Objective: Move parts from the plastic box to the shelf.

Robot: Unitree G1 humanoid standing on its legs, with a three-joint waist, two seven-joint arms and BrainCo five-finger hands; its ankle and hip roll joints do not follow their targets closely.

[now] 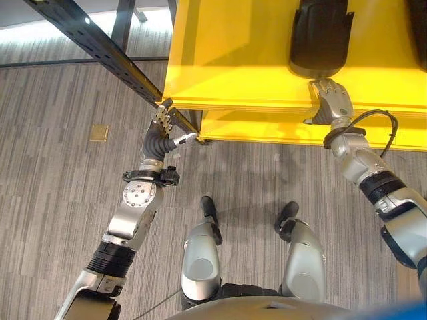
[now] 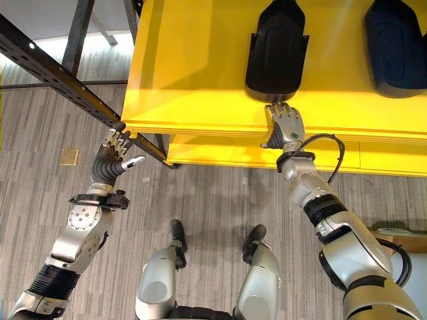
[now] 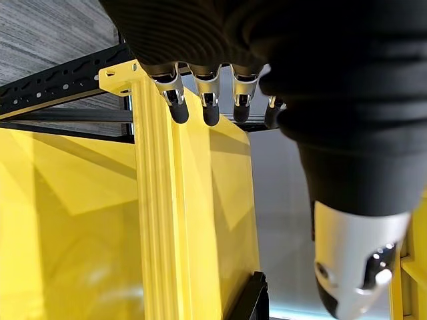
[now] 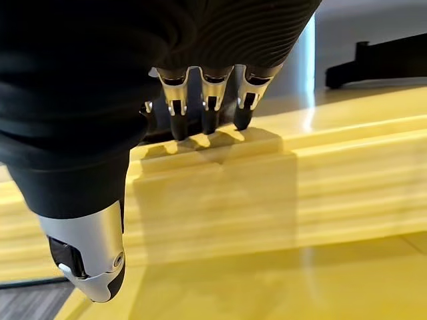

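a black part point(image 2: 275, 50) lies on the yellow shelf point(image 2: 200, 60); a second dark part point(image 2: 395, 47) sits to its right. the right hand point(image 2: 285, 125) rests at the shelf's near edge just below the black part, fingers straight, holding nothing. the left hand point(image 2: 115, 152), fingers loosely spread, hangs by the shelf's left corner beside a black perforated rail point(image 2: 53, 73).

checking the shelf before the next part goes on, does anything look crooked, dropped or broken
Nothing stands out. Two black parts lie flat and side by side on the yellow shelf, none dropped on the floor. The right hand is open at the shelf's front edge just below the nearer part; the left hand is open by the corner.
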